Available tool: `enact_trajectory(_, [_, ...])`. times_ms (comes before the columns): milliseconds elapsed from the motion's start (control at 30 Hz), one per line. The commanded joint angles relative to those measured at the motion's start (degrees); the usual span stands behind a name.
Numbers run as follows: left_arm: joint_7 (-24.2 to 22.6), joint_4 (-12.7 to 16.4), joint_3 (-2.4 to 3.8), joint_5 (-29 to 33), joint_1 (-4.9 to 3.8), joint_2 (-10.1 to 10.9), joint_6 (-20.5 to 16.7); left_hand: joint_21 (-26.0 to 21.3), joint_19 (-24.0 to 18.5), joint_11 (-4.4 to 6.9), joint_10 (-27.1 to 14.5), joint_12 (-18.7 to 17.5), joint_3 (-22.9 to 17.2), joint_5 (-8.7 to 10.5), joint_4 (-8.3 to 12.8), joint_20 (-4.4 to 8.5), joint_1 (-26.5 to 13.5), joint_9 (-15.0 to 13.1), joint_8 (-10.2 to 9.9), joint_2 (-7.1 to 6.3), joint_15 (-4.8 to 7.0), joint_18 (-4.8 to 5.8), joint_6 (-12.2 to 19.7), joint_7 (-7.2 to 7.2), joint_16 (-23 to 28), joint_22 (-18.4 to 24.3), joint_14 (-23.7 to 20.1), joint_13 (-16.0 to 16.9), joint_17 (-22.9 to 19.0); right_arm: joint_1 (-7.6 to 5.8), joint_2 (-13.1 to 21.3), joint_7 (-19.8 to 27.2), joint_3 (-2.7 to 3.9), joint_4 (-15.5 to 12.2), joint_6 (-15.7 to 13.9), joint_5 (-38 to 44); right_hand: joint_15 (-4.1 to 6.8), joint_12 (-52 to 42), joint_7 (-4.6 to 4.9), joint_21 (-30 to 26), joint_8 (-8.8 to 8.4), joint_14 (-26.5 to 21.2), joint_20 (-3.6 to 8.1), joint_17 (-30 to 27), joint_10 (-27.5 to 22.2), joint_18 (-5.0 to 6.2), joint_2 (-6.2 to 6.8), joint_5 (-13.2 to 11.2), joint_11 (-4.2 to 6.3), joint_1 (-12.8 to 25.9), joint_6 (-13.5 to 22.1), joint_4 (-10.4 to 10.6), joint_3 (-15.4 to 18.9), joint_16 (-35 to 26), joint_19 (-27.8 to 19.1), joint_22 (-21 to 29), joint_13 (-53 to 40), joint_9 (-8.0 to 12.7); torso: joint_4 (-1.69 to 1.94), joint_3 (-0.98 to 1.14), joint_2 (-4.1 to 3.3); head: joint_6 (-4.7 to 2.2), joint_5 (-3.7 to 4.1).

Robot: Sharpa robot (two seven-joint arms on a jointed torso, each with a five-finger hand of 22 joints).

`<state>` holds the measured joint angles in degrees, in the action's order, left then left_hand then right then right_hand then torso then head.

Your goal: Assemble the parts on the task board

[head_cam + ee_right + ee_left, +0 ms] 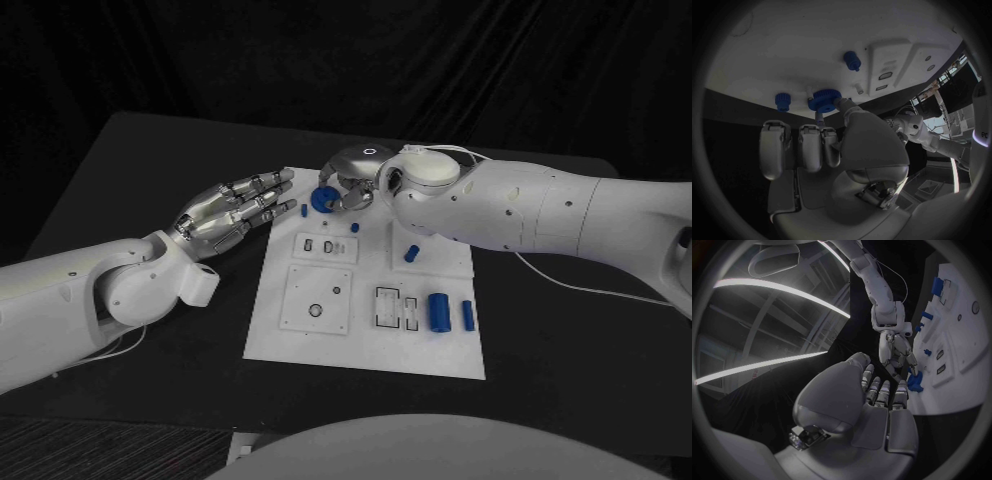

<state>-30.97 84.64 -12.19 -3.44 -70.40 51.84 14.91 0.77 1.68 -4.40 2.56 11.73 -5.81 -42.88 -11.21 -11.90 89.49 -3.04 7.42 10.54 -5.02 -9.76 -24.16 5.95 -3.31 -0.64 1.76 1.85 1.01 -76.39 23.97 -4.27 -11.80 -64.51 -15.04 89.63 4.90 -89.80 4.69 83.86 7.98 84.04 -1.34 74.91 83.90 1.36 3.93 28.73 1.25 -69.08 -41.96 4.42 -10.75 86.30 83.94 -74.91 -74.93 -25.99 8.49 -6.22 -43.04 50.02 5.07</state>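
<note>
Our right hand (351, 190) is at the far left corner of the task board (325, 345) and pinches a blue gear-shaped part (327, 196) betw. thumb and a finger; in the right wrist view this same gear part (824, 99) sits at the fingertips, just over the white plate near its edge. We cannot tell if the part touches the board or is a bit above it. Our left hand (231, 208) is beside the board's left edge, near the far end, fingers spread and straight, holding nothing; its tips point toward the right hand and stay apart from it.

On the board we see more blue parts: a small peg (309, 211) just beside the gear, near the left edge; another small peg (355, 227) a bit more to the middle; a short cylinder (413, 253) towards the right edge; and two bigger cylinders, one (438, 312) and its neighbour (469, 315), lying side by side close to the near right corner. Rectangular slots (391, 308) are next to them.
</note>
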Motion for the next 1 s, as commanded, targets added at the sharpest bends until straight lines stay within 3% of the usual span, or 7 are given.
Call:
enact_trajectory(33, [-0.8,0.1,0.04,-0.1,0.05,-0.1,0.4,0.1,0.1,-0.48,0.0,0.3,-0.3,0.26,-0.2,-0.40,-0.4,-0.1,0.2,-0.01,-0.31,-0.68,-0.4,0.11,-0.4,0.0,0.0,0.1,0.1,0.27,0.0,-1.4,-0.04,0.0,2.3,0.1,-0.34,-0.2,0.00,-0.3,0.00,4.4,-0.47,7.1,6.1,0.26,0.19,-0.3,-0.31,-0.5,0.2,-0.4,-0.2,-0.2,3.3,-13.0,-15.1,-0.2,-0.02,-0.01,-0.04,-0.02,-0.03])
enact_trajectory(267, [-0.7,0.0,0.04,-0.1,0.05,-0.2,0.4,0.1,0.1,-0.48,0.0,0.3,-0.3,0.26,-0.2,-0.40,-0.4,-0.1,0.2,-0.01,-0.31,-0.68,-0.4,0.11,-0.4,0.0,0.0,0.1,0.1,0.35,0.1,-1.3,-0.04,-0.2,3.4,0.1,-0.26,-0.2,-0.15,-0.1,0.87,4.5,-0.41,7.3,6.1,0.22,0.46,-0.4,-0.20,-1.6,-1.0,-1.6,-0.9,-0.1,3.3,-13.0,-15.1,-1.5,-0.06,0.02,-0.04,-0.02,-0.10])
enact_trajectory(400, [-0.8,0.0,0.04,-0.1,0.05,-0.2,0.5,0.1,0.1,-0.48,0.0,0.3,-0.3,0.26,-0.2,-0.40,-0.4,-0.1,0.2,-0.01,-0.31,-0.68,-0.4,0.11,-0.4,0.0,0.0,0.1,0.1,0.44,0.2,-1.0,-0.04,-0.1,3.6,0.1,-0.19,-0.2,-0.19,-0.1,2.10,4.5,-0.33,7.4,6.1,0.21,0.58,1.9,-0.14,-2.6,-2.2,-2.6,-1.7,-0.1,3.3,-13.0,-15.1,-3.4,-0.10,0.04,-0.04,-0.02,-0.14])
enact_trajectory(433, [-0.8,0.0,0.04,-0.1,0.05,-0.3,0.5,0.1,0.1,-0.48,0.0,0.3,-0.3,0.26,-0.2,-0.40,-0.4,-0.1,0.2,-0.01,-0.31,-0.68,-0.4,0.11,-0.4,0.0,0.0,0.1,0.1,0.46,0.2,-0.8,-0.04,-0.1,3.5,0.1,-0.20,-0.2,-0.16,0.0,3.25,4.5,-0.26,7.4,6.1,0.18,0.61,3.8,-0.10,-3.0,-2.9,-3.1,-2.2,0.0,3.4,-13.1,-15.1,-5.3,-0.11,0.05,-0.03,-0.02,-0.13])
enact_trajectory(500, [-0.8,0.0,0.04,-0.1,0.05,-0.3,0.5,0.1,0.1,-0.48,0.0,0.3,-0.3,0.26,-0.2,-0.40,-0.4,-0.1,0.2,-0.01,-0.31,-0.68,-0.4,0.11,-0.4,0.0,0.0,0.1,0.1,0.50,0.3,-0.2,-0.05,0.0,2.9,0.1,-0.17,-0.2,-0.24,0.0,4.94,4.5,-0.24,7.4,6.1,0.18,0.49,5.1,-0.03,-3.0,-3.9,-3.4,-2.5,0.0,3.4,-13.1,-15.1,-7.8,-0.10,0.05,-0.03,-0.02,-0.09])
enact_trajectory(767, [-0.8,-0.1,0.04,-0.1,0.05,-0.3,0.6,0.1,0.1,-0.49,-0.1,0.2,-0.4,0.26,-0.1,-0.41,-0.5,-0.1,0.2,-0.03,-0.33,-0.68,-0.3,0.12,-0.4,0.0,0.0,0.1,0.1,0.49,0.7,3.8,-0.05,-0.1,-5.2,0.1,-0.08,-0.2,-0.40,-0.5,7.92,4.5,-0.26,7.5,6.1,0.29,0.44,4.2,0.01,-1.1,-3.8,-2.3,-2.3,0.0,3.1,-12.9,-15.1,-11.5,-0.01,0.07,-0.04,-0.09,-0.10])
enact_trajectory(1000, [-0.7,0.0,0.04,-0.1,0.05,0.0,0.5,0.1,0.1,-0.49,-0.1,0.2,-0.4,0.26,-0.1,-0.41,-0.5,-0.1,0.2,-0.03,-0.33,-0.68,-0.3,0.12,-0.4,0.0,0.0,0.1,0.1,-0.67,1.7,5.9,-0.04,-1.1,-11.3,0.1,-0.05,-0.2,-0.43,-0.2,8.84,4.5,-0.22,7.6,6.1,0.22,0.53,4.6,0.05,-0.6,-4.5,-1.8,-2.3,0.1,3.3,-13.0,-15.1,-12.3,-0.04,0.09,-0.05,-0.02,-0.43])
